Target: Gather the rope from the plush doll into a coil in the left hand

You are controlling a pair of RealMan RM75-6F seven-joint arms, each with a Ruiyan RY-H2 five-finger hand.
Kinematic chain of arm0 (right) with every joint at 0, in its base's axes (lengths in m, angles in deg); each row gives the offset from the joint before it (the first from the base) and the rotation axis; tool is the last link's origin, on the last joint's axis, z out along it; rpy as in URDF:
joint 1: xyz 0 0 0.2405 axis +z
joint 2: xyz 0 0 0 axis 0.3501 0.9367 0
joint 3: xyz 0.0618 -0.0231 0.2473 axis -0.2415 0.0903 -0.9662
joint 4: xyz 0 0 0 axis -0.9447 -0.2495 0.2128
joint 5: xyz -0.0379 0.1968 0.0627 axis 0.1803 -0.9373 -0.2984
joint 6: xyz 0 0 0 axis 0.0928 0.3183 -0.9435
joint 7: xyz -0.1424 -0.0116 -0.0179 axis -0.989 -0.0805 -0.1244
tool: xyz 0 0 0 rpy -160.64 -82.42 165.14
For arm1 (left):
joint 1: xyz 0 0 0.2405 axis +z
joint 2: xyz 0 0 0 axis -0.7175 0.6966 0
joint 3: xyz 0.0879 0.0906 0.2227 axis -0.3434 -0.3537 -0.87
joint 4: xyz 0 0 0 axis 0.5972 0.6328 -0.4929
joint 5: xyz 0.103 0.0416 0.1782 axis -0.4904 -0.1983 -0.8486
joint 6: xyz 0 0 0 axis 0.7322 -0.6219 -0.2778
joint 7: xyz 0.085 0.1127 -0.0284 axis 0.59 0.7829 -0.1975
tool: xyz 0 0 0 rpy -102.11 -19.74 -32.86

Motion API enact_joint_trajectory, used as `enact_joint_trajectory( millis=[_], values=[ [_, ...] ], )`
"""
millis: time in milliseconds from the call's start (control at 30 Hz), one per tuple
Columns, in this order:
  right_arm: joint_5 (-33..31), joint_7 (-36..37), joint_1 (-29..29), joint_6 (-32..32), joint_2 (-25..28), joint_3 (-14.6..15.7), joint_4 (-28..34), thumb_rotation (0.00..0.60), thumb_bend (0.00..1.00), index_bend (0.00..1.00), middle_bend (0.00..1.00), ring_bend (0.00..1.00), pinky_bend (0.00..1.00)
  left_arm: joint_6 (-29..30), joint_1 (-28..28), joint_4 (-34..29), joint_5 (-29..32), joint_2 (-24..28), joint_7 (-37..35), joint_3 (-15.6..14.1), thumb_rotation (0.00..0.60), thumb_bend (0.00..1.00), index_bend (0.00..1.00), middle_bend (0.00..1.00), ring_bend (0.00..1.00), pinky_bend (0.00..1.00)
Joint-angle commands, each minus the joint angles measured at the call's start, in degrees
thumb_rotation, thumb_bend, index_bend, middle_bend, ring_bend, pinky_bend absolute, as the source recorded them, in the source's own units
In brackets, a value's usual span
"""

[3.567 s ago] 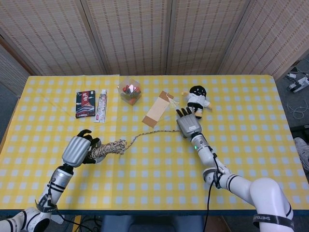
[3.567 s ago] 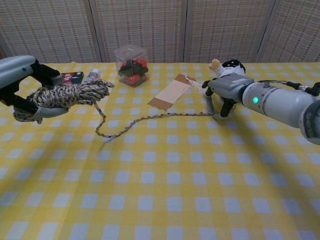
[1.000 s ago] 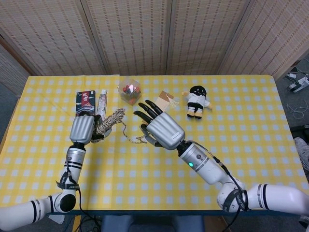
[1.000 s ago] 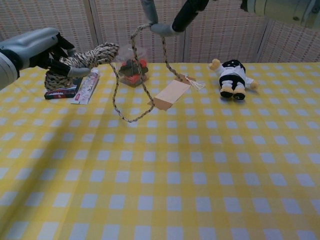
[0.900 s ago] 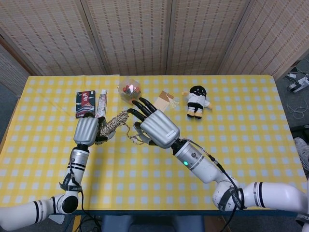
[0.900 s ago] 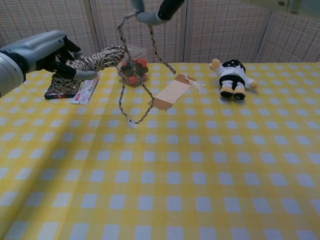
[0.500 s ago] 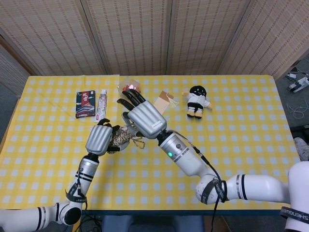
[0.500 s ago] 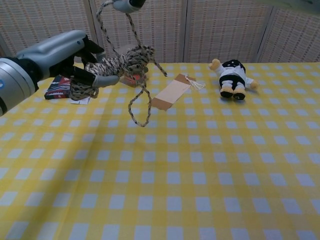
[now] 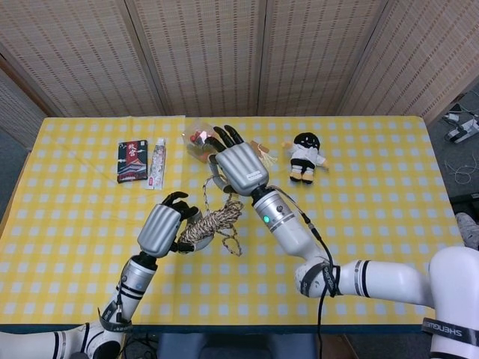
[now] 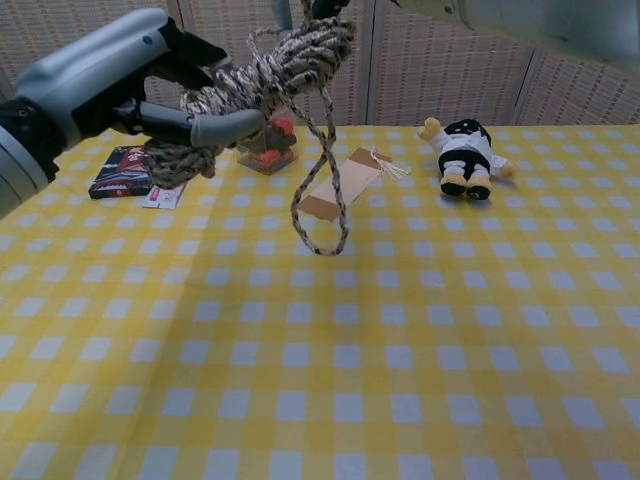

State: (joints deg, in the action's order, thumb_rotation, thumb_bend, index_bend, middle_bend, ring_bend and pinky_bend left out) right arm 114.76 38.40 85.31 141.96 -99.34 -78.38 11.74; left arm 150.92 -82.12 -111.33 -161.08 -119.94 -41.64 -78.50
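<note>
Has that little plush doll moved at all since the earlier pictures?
No. In the head view the plush doll lies in the same spot, just right of the brown card, as it did a second ago.

Left hand (image 10: 130,85) raised above the tabletop (image 10: 400,380), fingers (image 10: 225,127) curled around the rope (image 10: 265,75) coil. One loop hangs free below it. Plush doll (image 10: 462,155) lies far right, well apart.

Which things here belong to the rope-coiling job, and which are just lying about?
In the job: rope, left hand, right hand, plush doll.

Lying about: dark packet, tube, clear box of red things, brown tag.
</note>
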Motion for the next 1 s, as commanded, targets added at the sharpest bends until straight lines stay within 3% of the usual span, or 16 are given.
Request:
enact_joint_trajectory(
  millis=[33, 400, 1000],
  values=[
    [0.45, 2.22, -1.24, -0.33, -0.76, 1.74, -2.10, 0.600, 0.45, 0.62, 0.19, 0.00, 0.00, 2.09, 1.22, -0.92, -2.60, 1.21, -3.54, -0.14, 0.338, 0.23, 0.74, 0.75, 0.54, 0.23],
    [3.29, 7.42, -4.81, -2.08, -2.88, 6.92, -7.64, 0.600, 0.45, 0.62, 0.19, 0.00, 0.00, 3.81, 3.08, -3.02, -2.24, 5.55, -7.25, 2.53, 0.338, 0.23, 0.74, 0.75, 0.54, 0.23],
    [11.60, 7.35, -9.56, -3.19, -5.50, 15.51, -9.43, 0.600, 0.45, 0.63, 0.20, 0.00, 0.00, 0.78, 2.67, -0.26, 8.30, 9.55, -5.58, 9.15, 0.338, 0.23, 0.74, 0.75, 0.54, 0.23]
  ],
)
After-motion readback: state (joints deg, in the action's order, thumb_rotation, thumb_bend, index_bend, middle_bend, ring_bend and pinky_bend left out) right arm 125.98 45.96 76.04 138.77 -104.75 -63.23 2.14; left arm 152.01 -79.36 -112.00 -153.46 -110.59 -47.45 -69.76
